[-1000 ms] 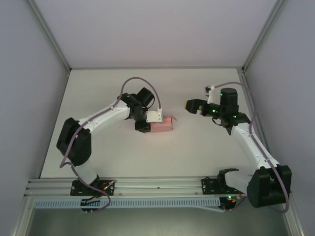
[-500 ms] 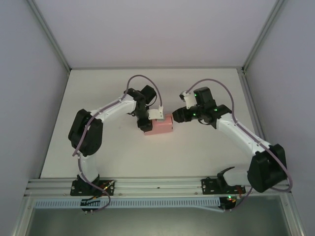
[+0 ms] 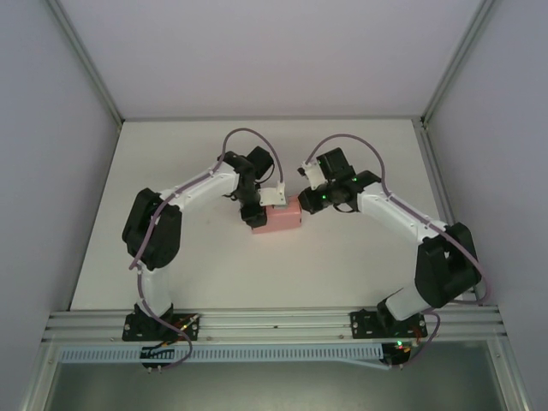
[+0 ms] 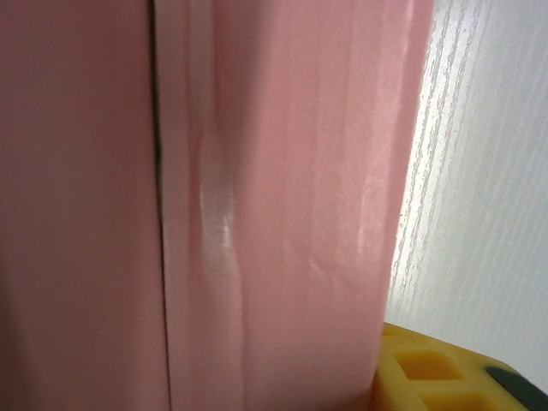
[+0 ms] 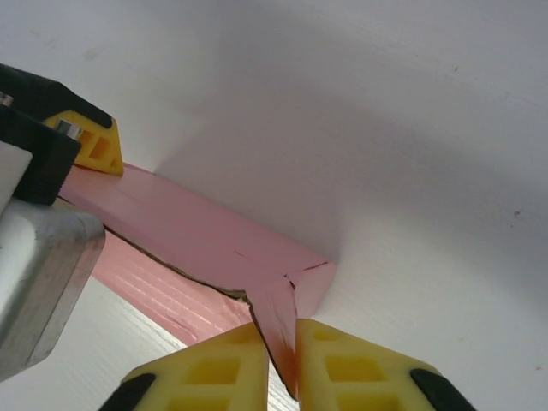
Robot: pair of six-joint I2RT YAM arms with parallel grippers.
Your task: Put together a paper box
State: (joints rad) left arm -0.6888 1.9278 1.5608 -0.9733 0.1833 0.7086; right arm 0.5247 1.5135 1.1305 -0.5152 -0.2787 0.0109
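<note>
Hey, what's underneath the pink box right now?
The white table shows on every side of the box, which appears to rest on it. The spot directly beneath is covered by the box itself. The right hand pinches its corner flap.

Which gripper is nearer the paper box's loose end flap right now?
Right. The right gripper pinches that flap at the paper box's right end; the left gripper grips the opposite, left end.
</note>
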